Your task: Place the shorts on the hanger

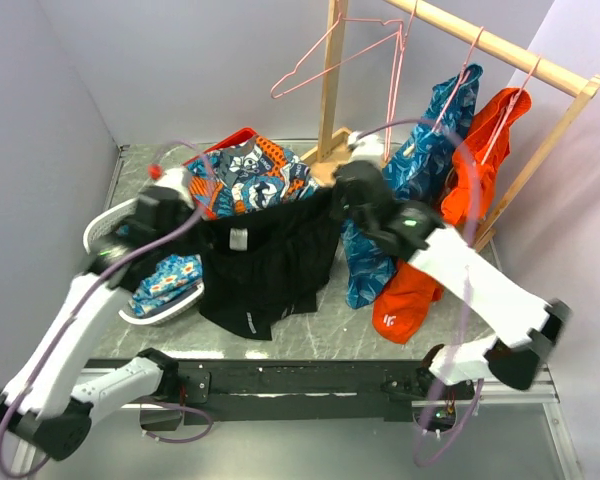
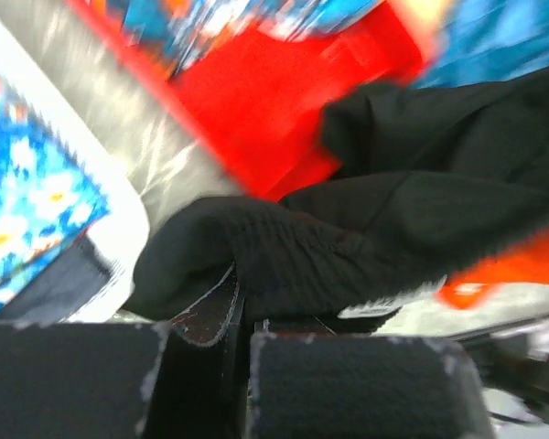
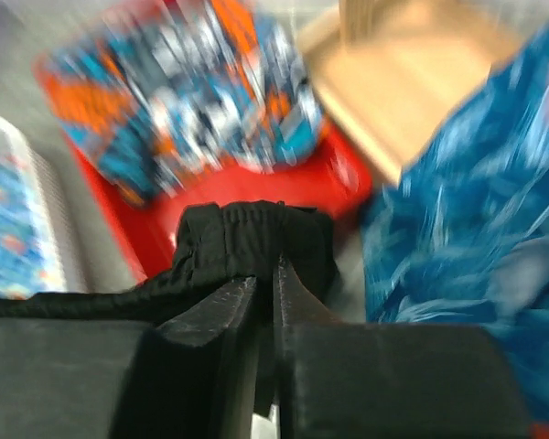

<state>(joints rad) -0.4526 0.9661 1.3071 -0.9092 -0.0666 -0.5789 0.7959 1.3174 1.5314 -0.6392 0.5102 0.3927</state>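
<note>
Left tool [image 2: 242, 315] clamped on shorts [image 2: 393, 238], with the elastic waistband bunched between the fingers and the rest of the fabric running up and right. Red tray [image 2: 265, 101] behind, patterned cloth [image 2: 247, 18] on it at the top edge. White basket [image 2: 96, 197] on the left holds blue floral cloth [image 2: 27, 201]. Orange fabric [image 2: 512, 265] at right, under the shorts. Grey desk [image 2: 156, 146] shows between basket and tray. Background blurred.

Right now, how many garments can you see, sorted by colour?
Black shorts: 1
Blue patterned garments: 3
Orange garment: 1
Total: 5
</note>
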